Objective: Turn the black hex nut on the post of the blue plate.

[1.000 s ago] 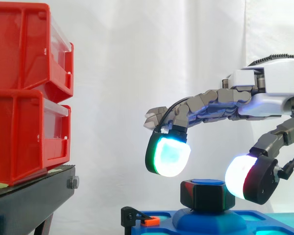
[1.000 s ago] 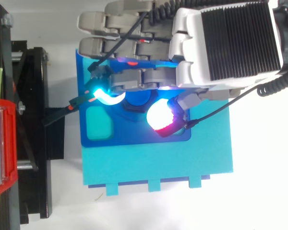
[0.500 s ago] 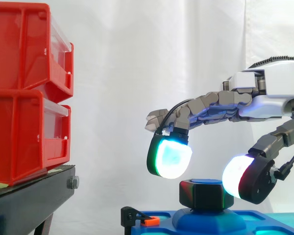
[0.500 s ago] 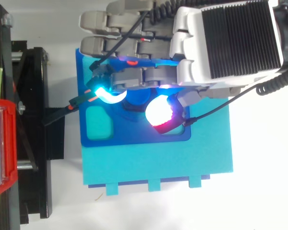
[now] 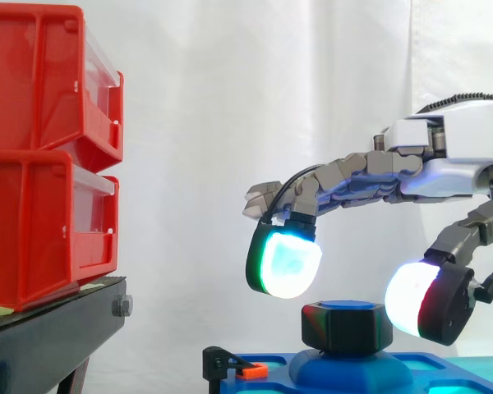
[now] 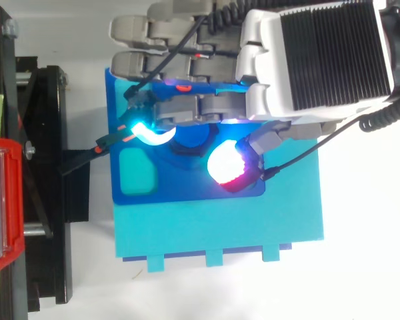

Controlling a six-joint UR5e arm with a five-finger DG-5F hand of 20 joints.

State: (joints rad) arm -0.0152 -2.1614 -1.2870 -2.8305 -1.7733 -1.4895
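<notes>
The thumb pad [image 5: 412,300] has drawn back to the right, off the black hex nut [image 5: 345,327], and a small gap now shows between them. The hand [image 5: 452,164] is spread open and grips nothing. One cyan fingertip [image 5: 286,263] hovers above and left of the nut, which sits on the post [image 5: 349,304] in the middle of the blue plate [image 6: 187,190]. To turn it well, lower the hand until both pads meet opposite flats, pinch firmly, then rotate about the post's axis without pulling sideways.

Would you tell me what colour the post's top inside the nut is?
The post top is blue, inside the black hex nut; clearest in the side view.
</notes>
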